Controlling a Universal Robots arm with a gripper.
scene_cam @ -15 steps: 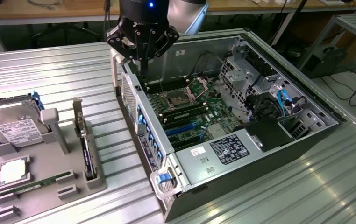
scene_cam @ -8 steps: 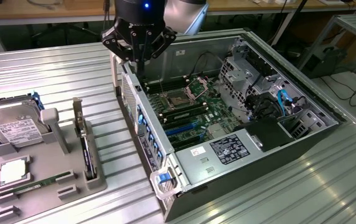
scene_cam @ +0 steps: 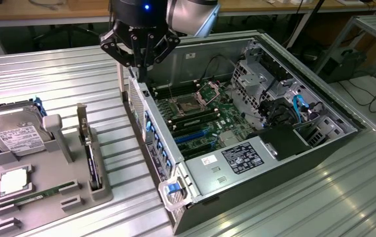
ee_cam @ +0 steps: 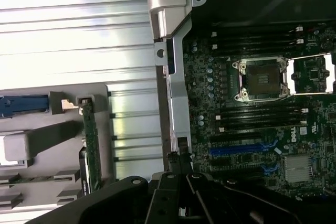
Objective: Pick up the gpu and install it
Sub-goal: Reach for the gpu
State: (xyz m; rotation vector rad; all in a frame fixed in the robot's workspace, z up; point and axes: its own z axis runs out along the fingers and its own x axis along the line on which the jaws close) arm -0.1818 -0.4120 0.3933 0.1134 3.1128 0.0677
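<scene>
The gpu (scene_cam: 92,160) stands on edge in a slot of the grey holder tray (scene_cam: 50,168) at the exterior view's left, its silver bracket pointing up at the far end. In the wrist view the gpu (ee_cam: 92,145) appears as a thin green-edged card in that tray. My gripper (scene_cam: 138,71) hangs above the rear wall of the open computer case (scene_cam: 150,123), well to the right of the gpu and apart from it. Its fingers are shut with nothing between them. In the wrist view the gripper (ee_cam: 178,159) sits over the case's metal edge.
A hard drive (scene_cam: 14,133), a processor (scene_cam: 14,180) and a green RAM stick (scene_cam: 38,193) share the tray. Inside the case lie the motherboard with an open CPU socket (ee_cam: 261,78) and blue expansion slots (ee_cam: 236,149). A ribbed metal table (scene_cam: 286,207) carries everything.
</scene>
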